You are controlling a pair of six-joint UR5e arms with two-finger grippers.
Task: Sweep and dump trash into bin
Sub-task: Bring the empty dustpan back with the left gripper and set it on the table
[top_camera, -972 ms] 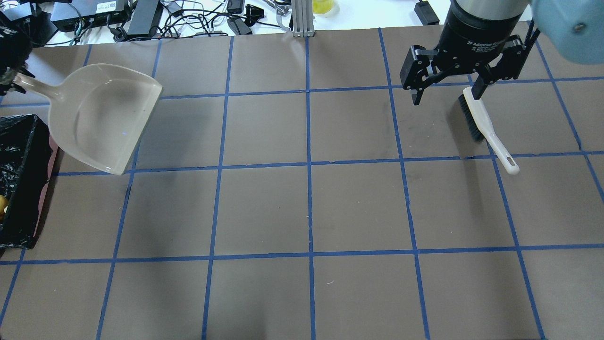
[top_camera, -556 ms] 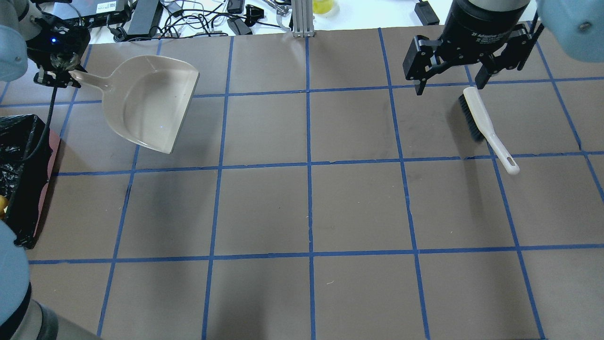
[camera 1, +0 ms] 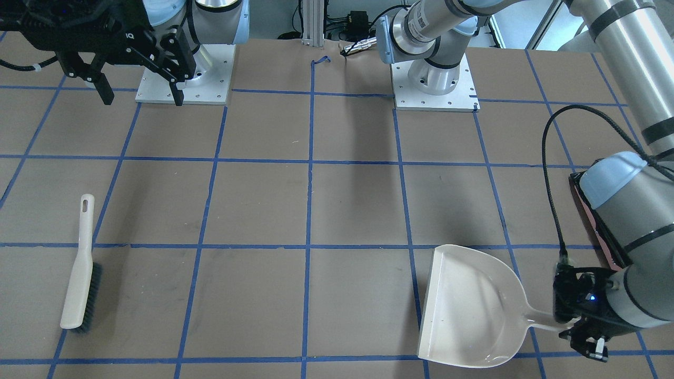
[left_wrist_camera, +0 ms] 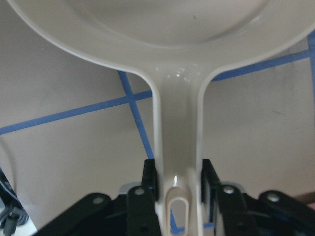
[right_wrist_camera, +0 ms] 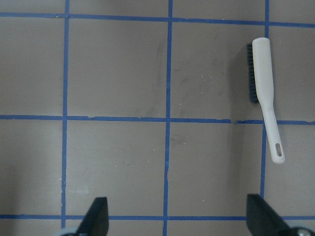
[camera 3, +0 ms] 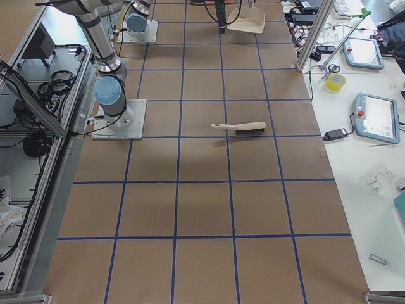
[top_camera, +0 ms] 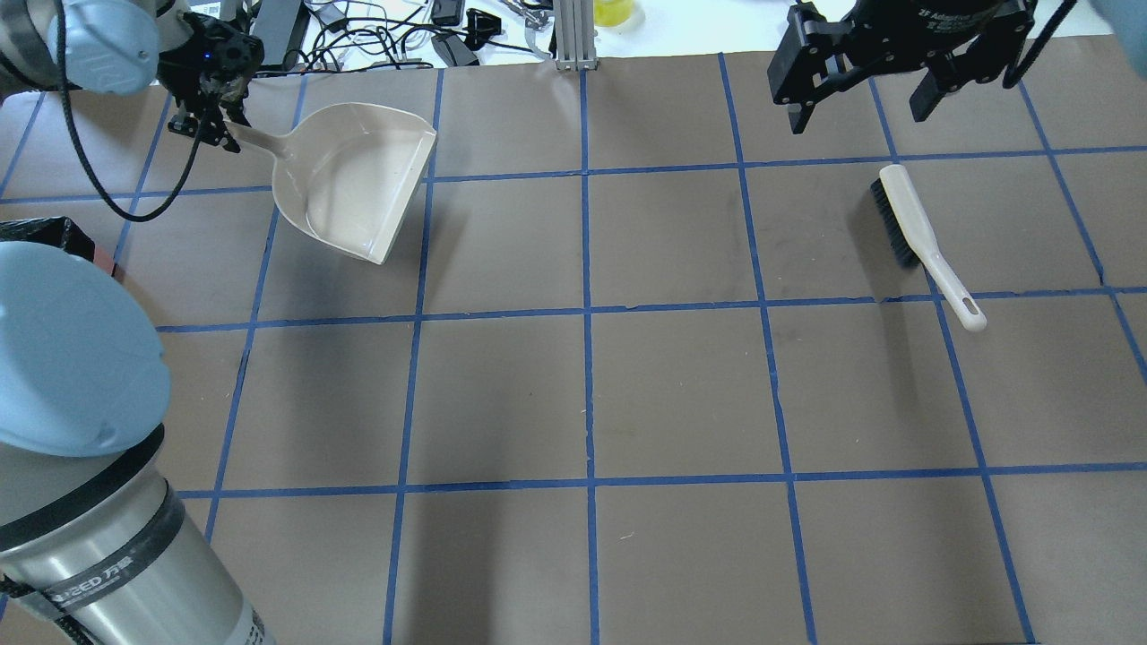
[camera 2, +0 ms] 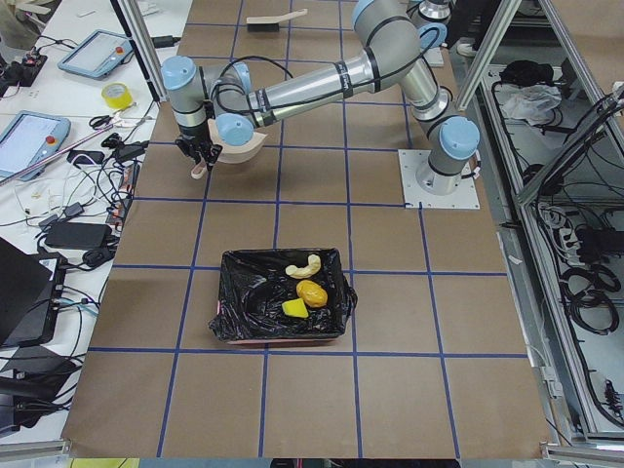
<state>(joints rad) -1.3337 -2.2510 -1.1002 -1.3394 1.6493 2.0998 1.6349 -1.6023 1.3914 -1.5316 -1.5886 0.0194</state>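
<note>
- Trash, three small pieces, all lying inside the bin on the black liner: curved golden-white pastry piece [camera 2: 305,264] at the far side, glossy orange-brown lump [camera 2: 312,292] in the middle, yellow-green wedge [camera 2: 293,309] nearest the left-side camera, just beside the lump.
- Rectangular pink bin [camera 2: 234,292] lined with a crinkled glossy black bag, standing at the robot's left end of the brown paper-covered table [top_camera: 681,385] with its blue tape grid, well apart from the dustpan.
- Beige plastic dustpan [top_camera: 358,184], bare inside, mouth toward the table's middle, at the operators' side of the table.
- Left gripper [left_wrist_camera: 178,172], jaws clamped on the end of the dustpan's handle, one finger on each side.
- Right gripper [top_camera: 858,118], jaws spread wide, holding nothing, hanging above the table apart from the brush.
- White-handled brush with black bristles [top_camera: 914,228], lying flat on the table at the robot's right.
- Hidden or unclear: bin almost wholly covered by the left arm's elbow in the overhead view, only a black corner [top_camera: 63,235] showing; a thin pink strip [camera 1: 600,231] alone in the front-facing view; trash seen only small, from the left side; dustpan resting on the paper or held just above it, cannot tell.
</note>
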